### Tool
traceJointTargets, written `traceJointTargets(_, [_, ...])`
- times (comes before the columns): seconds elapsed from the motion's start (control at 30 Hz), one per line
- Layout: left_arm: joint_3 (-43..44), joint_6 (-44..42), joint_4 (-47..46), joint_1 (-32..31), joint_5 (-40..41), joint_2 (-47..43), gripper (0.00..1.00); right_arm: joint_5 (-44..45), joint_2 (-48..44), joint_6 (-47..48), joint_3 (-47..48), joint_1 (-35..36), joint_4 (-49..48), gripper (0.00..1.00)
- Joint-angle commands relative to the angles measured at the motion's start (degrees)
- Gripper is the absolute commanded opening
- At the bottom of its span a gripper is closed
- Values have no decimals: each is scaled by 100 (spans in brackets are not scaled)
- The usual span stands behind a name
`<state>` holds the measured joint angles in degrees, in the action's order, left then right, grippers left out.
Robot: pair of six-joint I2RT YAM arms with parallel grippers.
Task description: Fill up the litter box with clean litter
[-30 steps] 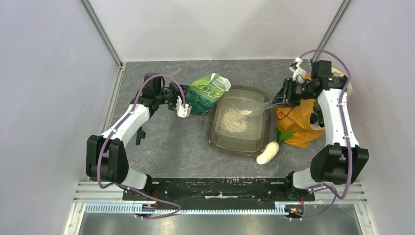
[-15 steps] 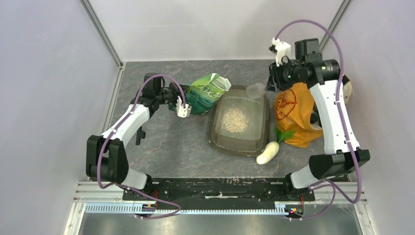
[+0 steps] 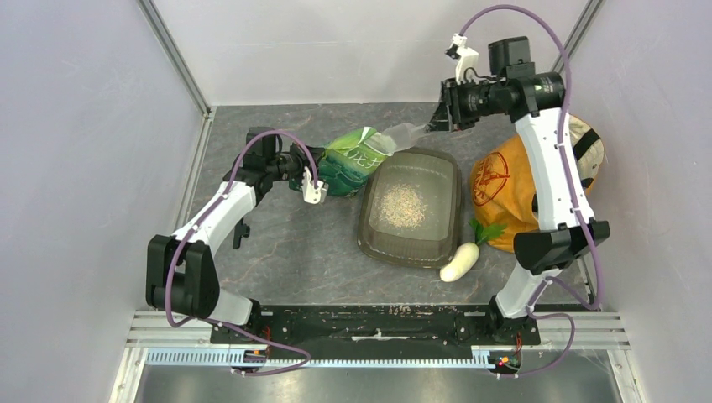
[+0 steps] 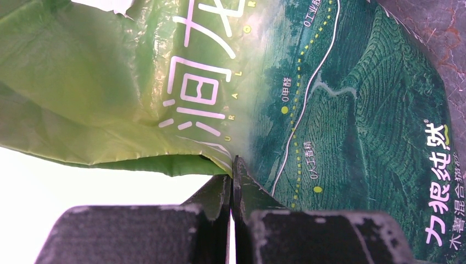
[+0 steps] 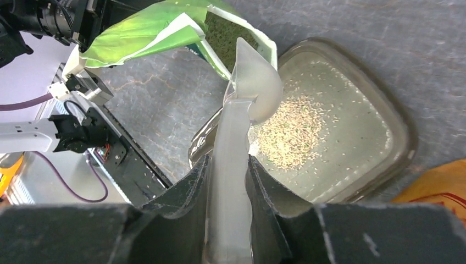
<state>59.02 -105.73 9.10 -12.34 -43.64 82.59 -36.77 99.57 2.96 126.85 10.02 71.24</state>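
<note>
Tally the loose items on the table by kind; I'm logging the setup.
Bags: 2, green printed plastic pouch, orange-and-cream fabric bag
Trays: 1, smoky translucent plastic litter box
Scoops: 1, clear plastic scoop
Vegetables: 1, smooth white oval vegetable
Litter heaps: 1, pale beige granules
Total: 6

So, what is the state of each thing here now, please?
Green printed plastic pouch: top open, side pinched by shut left claw.
Clear plastic scoop: gripped in right claw, bowl looks empty, by pouch mouth.
Smoky translucent rectangular litter box: floor mostly bare.
Pale beige litter granules: thin patch in box middle.
White oval vegetable: lying beside box corner.
Orange fabric bag: slumped, right of box.
</note>
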Motion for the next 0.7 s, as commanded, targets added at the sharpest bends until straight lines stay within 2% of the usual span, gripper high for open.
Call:
traceJointTargets(0.0, [39, -341, -541, -14, -233, -301, 2, -35, 224, -98, 175, 310, -125, 0])
traceJointTargets(0.1, [22, -345, -559, -16, -256, -301, 2, 446, 328, -44, -40, 538, -512, 0])
traceJointTargets(0.37, [4, -378, -710, -14, -287, -306, 2, 1714, 1046, -468, 266, 1203, -717, 0])
traceJointTargets(0.67, [-92, -420, -884, -14, -401, -306, 2, 2368, 1774, -938, 487, 1701, -738, 0])
